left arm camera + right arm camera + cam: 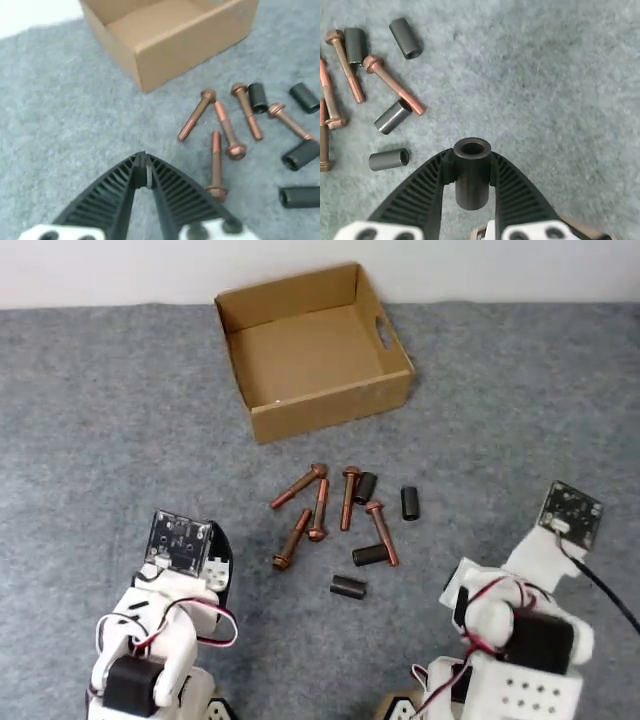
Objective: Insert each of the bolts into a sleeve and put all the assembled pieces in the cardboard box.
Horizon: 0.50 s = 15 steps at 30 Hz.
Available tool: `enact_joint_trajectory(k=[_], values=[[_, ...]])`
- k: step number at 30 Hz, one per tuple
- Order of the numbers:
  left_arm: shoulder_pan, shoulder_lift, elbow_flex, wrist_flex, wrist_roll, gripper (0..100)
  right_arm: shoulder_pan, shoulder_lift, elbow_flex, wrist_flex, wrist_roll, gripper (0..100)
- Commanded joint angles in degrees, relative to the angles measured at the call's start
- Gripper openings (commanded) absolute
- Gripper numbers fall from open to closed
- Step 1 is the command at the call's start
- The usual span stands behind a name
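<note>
- Light: bright, even and diffuse from overhead across the grey carpet (pixel 120 390); shadows soft-edged throughout.
- Shade, cardboard box (pixel 330 405): floor evenly lit, with a thin dim band along its inner walls.
- Shade, bolts (pixel 320 502): faint, tucked close under each — mild sheen on the copper shanks.
- Sheen, sleeves (pixel 409 502): dull highlight along the black barrels.
- Sheen, held sleeve (pixel 472 187): rim catches light — bore black.
- Brightest area: white strip (pixel 100 270) beyond the carpet.

No readable text, label or number anywhere — nothing legible.
</note>
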Motion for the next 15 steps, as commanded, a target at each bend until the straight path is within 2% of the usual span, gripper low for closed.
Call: enact_joint_trajectory(k=[1,8,15], values=[[1.32,3.08,-4.79,-0.18,-1.05,0,0.66,-3.91,0.26,-1.54,-0.35,0.8],[1.41,30.07,-20.44,0.88,-1.05,0,0.66,-5.14,0.70,-1.63,-0.35,0.8],[5.01,60.92,-43.74,8.53,-1.14,0,0.66,-5.58,0.70,-1.63,-0.35,0.8]])
